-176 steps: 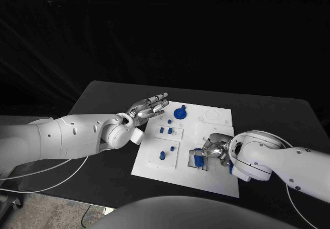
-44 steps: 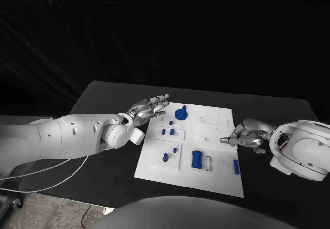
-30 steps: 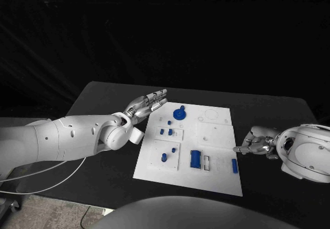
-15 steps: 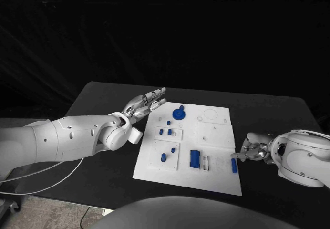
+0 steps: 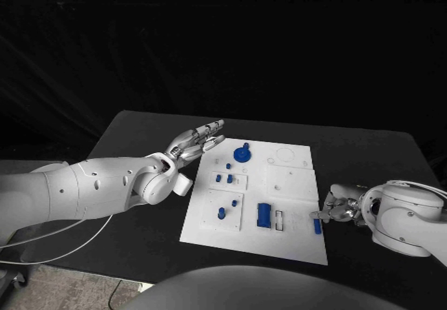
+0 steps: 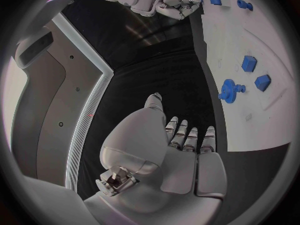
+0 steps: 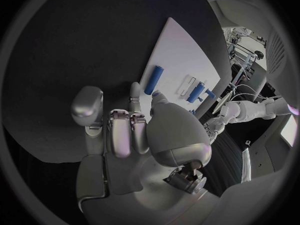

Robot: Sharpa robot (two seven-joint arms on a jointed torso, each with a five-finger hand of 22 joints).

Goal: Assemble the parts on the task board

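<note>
I judged the task board [image 5: 280,194], centre frame on the desk [image 5: 139,132], part-assembled; one blue rod [image 5: 318,225] lay loose lower right; right hand [image 5: 337,208] beside it, fingers curled, empty; left hand [image 5: 196,140] open, empty, upper left.

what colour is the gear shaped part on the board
Blue; the gear-shaped part on the white task board shows best in the left wrist view.

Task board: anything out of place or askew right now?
One thing: a blue bar lies loose flat on the task board, near its right edge, beside the right robot hand, not seated like the blue block in its slot. Nothing spilled or visibly damaged.
</note>
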